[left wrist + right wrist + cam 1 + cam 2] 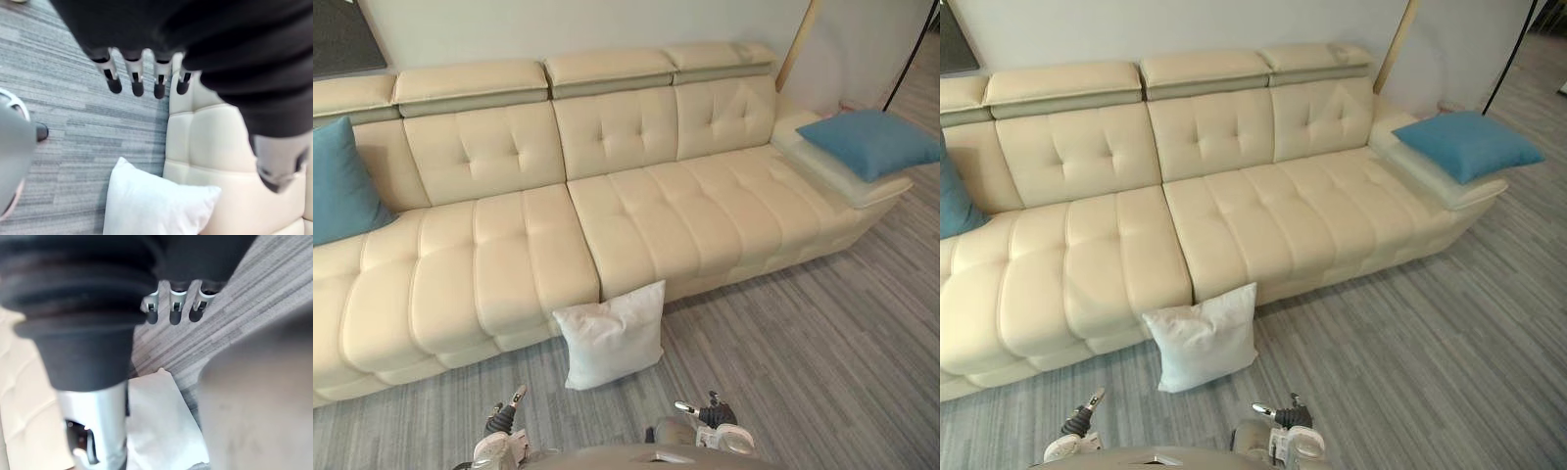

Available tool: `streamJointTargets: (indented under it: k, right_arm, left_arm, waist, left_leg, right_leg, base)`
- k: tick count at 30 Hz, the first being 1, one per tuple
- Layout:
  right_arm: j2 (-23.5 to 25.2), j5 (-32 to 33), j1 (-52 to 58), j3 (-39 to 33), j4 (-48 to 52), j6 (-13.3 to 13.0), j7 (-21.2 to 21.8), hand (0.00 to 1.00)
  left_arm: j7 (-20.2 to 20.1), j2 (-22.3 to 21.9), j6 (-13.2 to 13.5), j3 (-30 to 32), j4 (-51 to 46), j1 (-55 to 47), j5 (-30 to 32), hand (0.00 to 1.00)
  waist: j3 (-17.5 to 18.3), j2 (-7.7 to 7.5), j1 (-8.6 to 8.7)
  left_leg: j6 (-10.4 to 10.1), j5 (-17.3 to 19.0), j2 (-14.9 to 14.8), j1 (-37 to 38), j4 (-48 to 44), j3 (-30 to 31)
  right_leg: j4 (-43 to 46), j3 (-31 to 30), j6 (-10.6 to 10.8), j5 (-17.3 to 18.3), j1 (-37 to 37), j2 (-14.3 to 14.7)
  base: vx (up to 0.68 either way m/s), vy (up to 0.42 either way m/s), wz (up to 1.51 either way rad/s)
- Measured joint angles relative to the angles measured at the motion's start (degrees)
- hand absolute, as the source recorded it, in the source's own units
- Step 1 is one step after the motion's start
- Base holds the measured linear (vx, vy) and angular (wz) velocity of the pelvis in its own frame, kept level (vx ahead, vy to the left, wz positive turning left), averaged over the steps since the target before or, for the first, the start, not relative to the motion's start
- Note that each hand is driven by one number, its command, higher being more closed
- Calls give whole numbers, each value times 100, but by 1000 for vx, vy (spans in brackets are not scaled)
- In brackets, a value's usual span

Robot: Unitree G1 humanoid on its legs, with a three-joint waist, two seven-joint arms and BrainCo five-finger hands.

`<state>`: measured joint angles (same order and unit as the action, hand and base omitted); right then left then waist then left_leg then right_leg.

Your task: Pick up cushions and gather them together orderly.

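Cushion [610, 335] stands on edge against sofa [509, 264] front, long axis left-right | just far of, between hands | left hand [499, 446], right hand [724, 436] released, empty

left blue cushion [337, 186] cropped, sofa [509, 255] end cropped

- The white cushion [610, 335] leans on the sofa [636, 206] front and blocks that spot.
- The floor [803, 343] to its right is wide open.
- The sofa's middle is bare; the left blue cushion [340, 186] and the right blue cushion [867, 140] fill the ends.
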<state>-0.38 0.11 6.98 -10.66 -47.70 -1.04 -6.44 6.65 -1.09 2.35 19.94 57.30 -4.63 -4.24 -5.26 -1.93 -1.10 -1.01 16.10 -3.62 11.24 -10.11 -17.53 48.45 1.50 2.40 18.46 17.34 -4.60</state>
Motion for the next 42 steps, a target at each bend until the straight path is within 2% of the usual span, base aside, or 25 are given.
streamJointTargets:
  k: [1, 2, 4, 5, 6, 7, 8, 11, 12, 14, 15, 16, 17, 18, 19, 21, 22, 23, 24, 26, 27, 32, 35, 37, 42]
  right_arm:
    - [11, 28, 6, -75, 5, -32, 0, 0]
    - [16, 71, -26, -112, 9, -45, 4, 0]
    - [-23, 106, -45, -128, -7, -37, 6, 0]
    - [-74, 82, -90, -140, -25, -26, -8, 0]
    - [-119, 48, -112, -127, -18, -33, 0, 0]
    - [-204, 51, -135, -127, -15, -34, 8, 0]
    - [-219, 49, -140, -126, -20, -33, 8, 0]
    - [-214, -11, -133, -56, -65, 9, 5, 0]
    - [-224, -40, -110, 21, -57, 14, 7, 0]
    - [-249, -42, -90, 104, -48, 16, 4, 0]
    - [-245, -39, -60, 107, -50, 19, 5, 0]
    - [-246, -38, -57, 106, -52, 22, 3, 0]
    - [-243, -10, -30, 103, -59, 29, -2, 0]
    - [-240, -12, -19, 98, -60, 35, 0, 0]
    - [-217, -9, 14, 74, -64, 42, 2, 0]
    - [-195, 0, 9, 34, -63, 82, 2, 0]
    - [-185, 2, 12, 19, -62, 83, 0, 0]
    - [-165, -2, 49, -98, -62, 90, 2, 0]
    - [-59, -1, 60, -153, -60, 107, -3, 0]
    - [29, -13, 71, -151, -64, 99, 2, 0]
    - [53, -13, 73, -155, -70, 101, 2, 0]
    - [130, -37, 82, -177, -110, 84, 1, 0]
    - [106, -44, 81, -173, -119, 74, -2, 0]
    - [63, -50, 54, -84, -158, 73, -3, 0]
    - [-16, -59, -4, 114, -153, 73, -12, 0]
  left_arm:
    - [2, 3, 1, 12, 15, 5, 3, 0]
    - [2, 1, 1, 13, 58, 13, 13, 0]
    - [-5, -61, -4, 7, 257, 78, 107, 0]
    - [-44, -82, -2, 10, 279, 99, 116, 0]
    - [-107, -215, 10, 6, 201, 113, 129, 0]
    - [-99, -326, 7, 21, 196, 123, 136, 0]
    - [-99, -351, 7, 21, 195, 121, 139, 0]
    - [-105, -343, 13, 40, 126, 112, 166, 0]
    - [-104, -340, 14, 111, 41, 108, 153, 0]
    - [-88, -368, 13, 351, -71, 29, 19, 0]
    - [-86, -347, 5, 492, -151, -35, -93, 0]
    - [-85, -342, 6, 486, -230, -80, -155, 0]
    - [-88, -334, 17, 479, -282, -115, -232, 0]
    - [-87, -342, 17, 476, -283, -118, -242, 0]
    - [-88, -357, 15, 477, -271, -118, -242, 0]
    - [-92, -358, 16, 471, -265, -111, -238, 0]
    - [-94, -357, 16, 470, -263, -105, -238, 0]
    - [-94, -350, 15, 465, -242, -92, -231, 0]
    - [-98, -261, 21, 456, -248, -87, -215, 0]
    - [-99, -170, 27, 453, -250, -87, -192, 0]
    - [-98, -154, 28, 454, -254, -83, -192, 0]
    - [-100, -155, 23, 446, -184, -96, -167, 0]
    - [-101, -156, 24, 441, -127, -104, -164, 0]
    - [-102, -148, 24, 440, -85, -100, -148, 0]
    - [-129, -68, 19, 256, -23, -52, 119, 0]
  waist:
    - [-7, -9, 10]
    - [-15, 9, 37]
    - [-63, 56, 74]
    - [-81, 244, 40]
    - [-169, 252, 32]
    - [-181, 401, 42]
    - [-177, 433, 54]
    - [-206, 390, 68]
    - [-209, 383, 60]
    - [-203, 407, 23]
    - [-205, 406, -10]
    - [-207, 401, -40]
    - [-203, 373, -97]
    - [-205, 368, -109]
    - [-205, 359, -132]
    - [-222, 334, -129]
    - [-230, 322, -117]
    - [-229, 323, -104]
    - [-198, 196, -111]
    - [-175, 13, -103]
    - [-183, -15, -112]
    - [-180, 1, -100]
    - [-147, 19, -69]
    - [-147, 17, -76]
    - [-194, -30, -46]
  left_leg:
    - [-71, 42, -48, 87, 43, 54]
    - [-190, 119, -110, 169, 47, 152]
    - [-355, 279, -223, 365, 54, 477]
    - [-242, 152, -258, 381, 54, 644]
    - [-228, -49, -255, 364, 30, 790]
    - [-265, -230, -304, 380, 34, 991]
    - [-277, -299, -337, 385, 21, 1048]
    - [-381, -544, -488, 266, -663, 1294]
    - [-411, -555, -534, -14, -1333, 1398]
    - [-730, -956, -737, -851, -3147, 1575]
    - [-709, -941, -872, -1274, -4031, 1557]
    - [-659, -911, -957, -1455, -4288, 1445]
    - [-497, -789, -1009, -1636, -4377, 1236]
    - [-480, -719, -1010, -1694, -4336, 1136]
    - [-408, -530, -984, -1712, -3898, 826]
    - [-325, -405, -863, -1716, -2820, 473]
    - [-311, -423, -806, -1716, -2417, 396]
    - [-318, -714, -681, -1656, -1603, 215]
    - [-253, -756, -417, -1405, -1198, 174]
    - [-168, -825, -183, -1381, -901, 179]
    - [-158, -830, -119, -1380, -855, 182]
    - [-87, -961, 11, -1012, -379, 144]
    - [-149, -1311, -9, -913, 188, 75]
    - [-176, -1482, -20, -813, 509, -25]
    - [-190, -1523, -101, -835, 481, -430]
  right_leg:
    - [-516, 67, -20, -28, 98, 58]
    - [-1182, 69, -67, -207, 201, 116]
    - [-1593, 202, -158, -882, 73, 177]
    - [-1556, 322, -216, -786, -32, 180]
    - [-1420, 352, -280, -631, -35, 138]
    - [-1353, 532, -388, -523, -114, 103]
    - [-1359, 601, -420, -496, -175, 105]
    - [-1644, 818, -445, -226, -752, 137]
    - [-1769, 827, -428, -152, -930, 184]
    - [-2007, 829, -456, -113, -1211, 281]
    - [-2129, 825, -513, -73, -1387, 357]
    - [-2211, 790, -580, -35, -1506, 397]
    - [-2321, 727, -585, -25, -1657, 403]
    - [-2379, 696, -568, -45, -1736, 393]
    - [-2459, 624, -468, -115, -1862, 324]
    - [-2520, 566, -384, -134, -1989, 156]
    - [-2508, 570, -315, -135, -2011, 91]
    - [-2428, 553, -125, -107, -2036, 45]
    - [-2428, 497, -68, -87, -1996, -121]
    - [-2581, 396, -8, -126, -1974, -277]
    - [-2688, 391, 48, -164, -2039, -323]
    - [-3144, 385, 151, -410, -2366, -367]
    - [-3465, 318, 149, -656, -2307, -290]
    - [-3511, 163, 145, -722, -2195, -214]
    - [-3452, -381, 173, -735, -1867, -109]
  base:
    - [306, -284, 36]
    - [233, -209, 36]
    - [391, -256, 58]
    - [471, -284, 62]
    - [436, -262, 53]
    - [355, -230, 50]
    - [407, -261, 58]
    - [256, -182, 50]
    - [140, -131, 22]
    - [131, -101, -4]
    - [130, -52, -28]
    - [154, -1, -36]
    - [136, 30, -25]
    - [177, 73, -34]
    - [189, 121, -30]
    - [220, 198, -20]
    - [202, 228, 4]
    - [199, 224, 20]
    - [208, 260, 28]
    - [141, 215, 25]
    - [119, 180, 15]
    - [22, 65, -3]
    - [-82, -14, -14]
    - [-113, -22, -39]
    - [-144, -18, -48]
